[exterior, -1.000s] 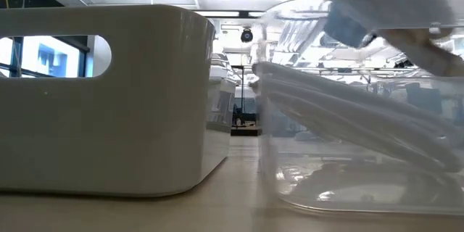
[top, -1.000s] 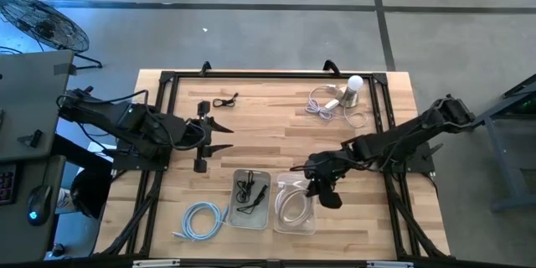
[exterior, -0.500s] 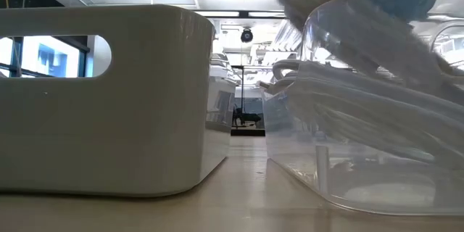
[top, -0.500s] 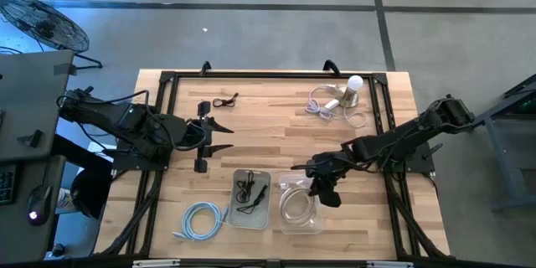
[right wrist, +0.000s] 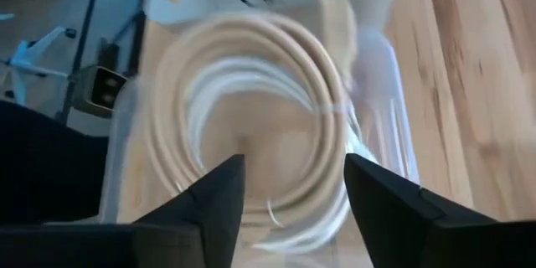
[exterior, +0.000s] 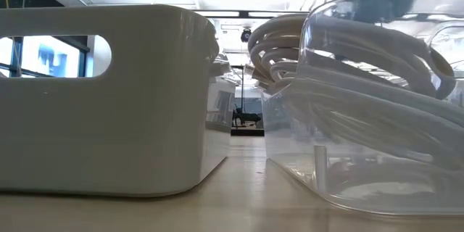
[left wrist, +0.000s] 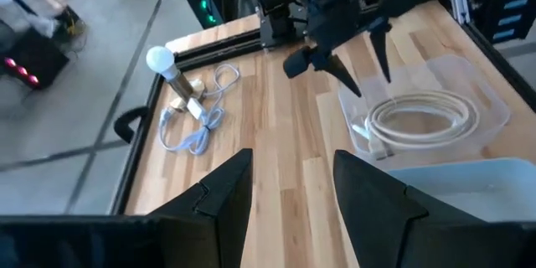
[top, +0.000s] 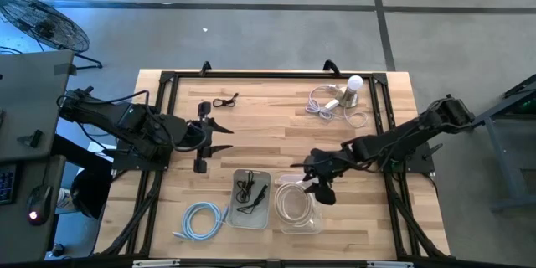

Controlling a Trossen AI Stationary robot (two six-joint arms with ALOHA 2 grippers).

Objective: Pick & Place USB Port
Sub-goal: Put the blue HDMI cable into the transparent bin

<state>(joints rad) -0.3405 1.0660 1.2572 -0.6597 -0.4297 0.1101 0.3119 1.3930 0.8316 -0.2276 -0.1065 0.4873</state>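
1. We see the right gripper [top: 316,188] just above the clear tub [top: 311,218], its fingers [right wrist: 387,201] spread apart and holding nothing.
2. The white cable coil [top: 292,205] lies inside that tub; its plug end is hard to make out.
3. The left gripper [top: 224,136] waits, open and empty, over the table's left half [top: 276,130].
4. In the low view the white bin [exterior: 109,94] blocks much of what is behind it.

My right wrist view blurs the white cable coil [right wrist: 251,126]; low view glares with overhead lights.
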